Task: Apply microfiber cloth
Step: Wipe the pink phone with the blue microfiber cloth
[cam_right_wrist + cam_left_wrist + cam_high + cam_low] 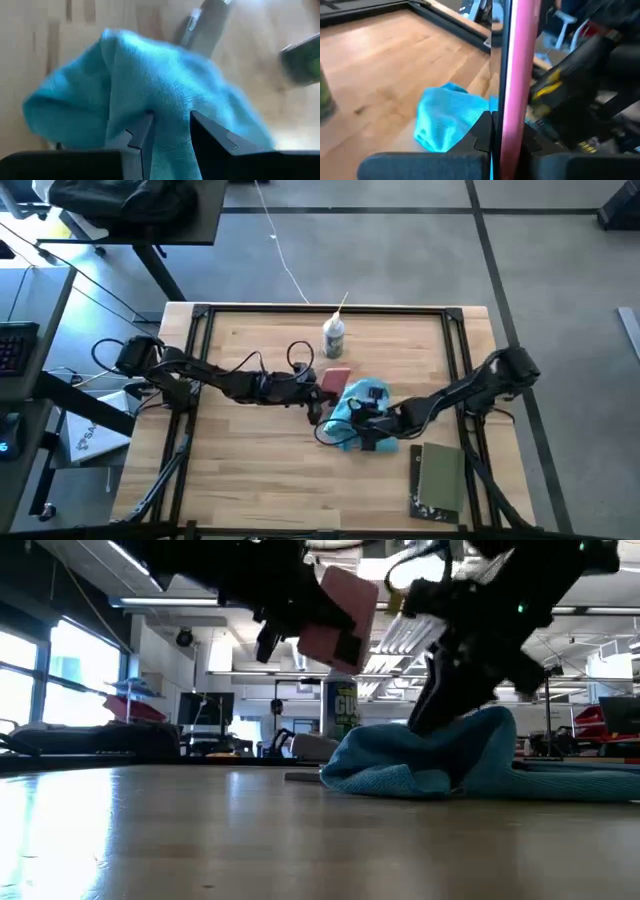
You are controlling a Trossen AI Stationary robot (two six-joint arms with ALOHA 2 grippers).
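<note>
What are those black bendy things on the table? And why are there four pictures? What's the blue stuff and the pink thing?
The black bendy things are two robot arms, each ending in a two-finger gripper. The four pictures show one moment from four cameras: one looks down from above, one sits low at table height, and one rides on each arm's wrist.

The blue stuff is a microfiber cloth, a soft rag lying bunched on the wooden table. The right gripper is open over it. The left gripper holds a flat pink thing up in the air, just above the table; I can't tell what it is.

Also on the table are a small bottle at the back and a dark green book near the front right corner.
</note>
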